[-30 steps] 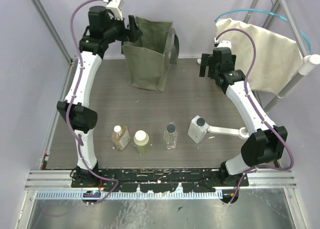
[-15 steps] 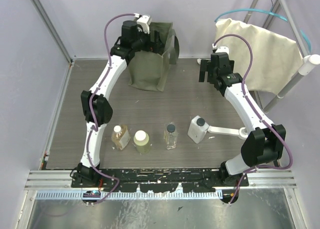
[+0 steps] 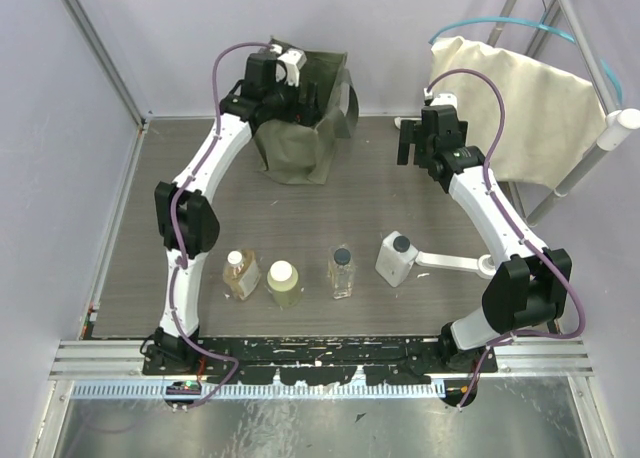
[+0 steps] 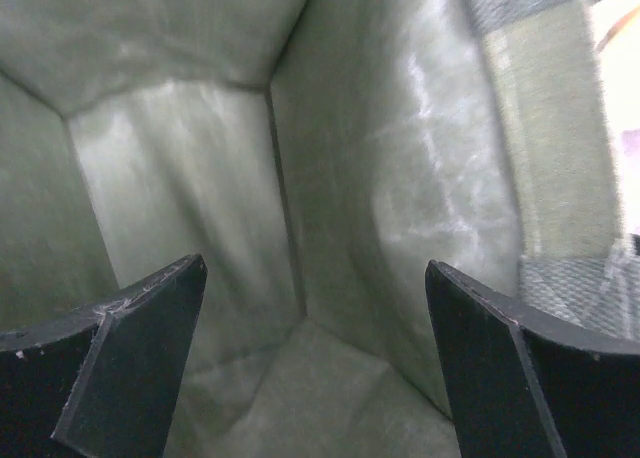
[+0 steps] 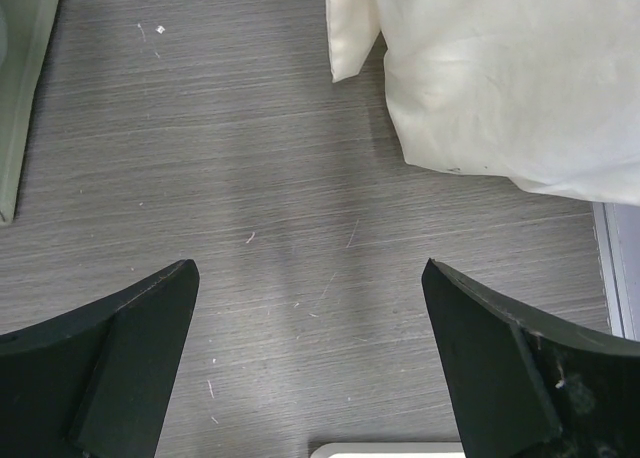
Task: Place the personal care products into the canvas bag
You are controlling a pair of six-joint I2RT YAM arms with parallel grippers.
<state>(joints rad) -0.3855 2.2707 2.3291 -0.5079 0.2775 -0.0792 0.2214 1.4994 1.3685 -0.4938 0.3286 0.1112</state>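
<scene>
**Inspector:** Where is the left gripper (image 4: 315, 268) sitting, and how are its jaws standing?

**Assessor:** It is reaching down into the mouth of the canvas bag (image 3: 300, 153). The left wrist view is showing mostly olive inner walls and the bag's floor. The jaws are spread wide and are gripping nothing.

**Inspector:** And the bag itself?

**Assessor:** It is standing at the far side of the table (image 3: 380, 198), left of centre, with its mouth facing up.

**Inspector:** The right gripper (image 5: 310, 268)?

**Assessor:** It is hanging above bare tabletop on the far right, just beside the cream cloth sack (image 5: 480, 78). Its jaws are also wide apart and are carrying nothing.

**Inspector:** Location of the products?

**Assessor:** All four are standing upright in a row near the front edge, well apart from the bag. From left to right they are the amber bottle (image 3: 240, 275), the yellow-green bottle (image 3: 284, 284), the clear bottle (image 3: 342, 272) and the white bottle (image 3: 396, 258). The first two are standing just beside each other. No gripper is touching any of them.

**Inspector:** Anything unclear?

**Assessor:** A pale edge (image 5: 390, 448) is showing at the bottom of the right wrist view. It is possibly the white bottle, but I cannot tell.
</scene>
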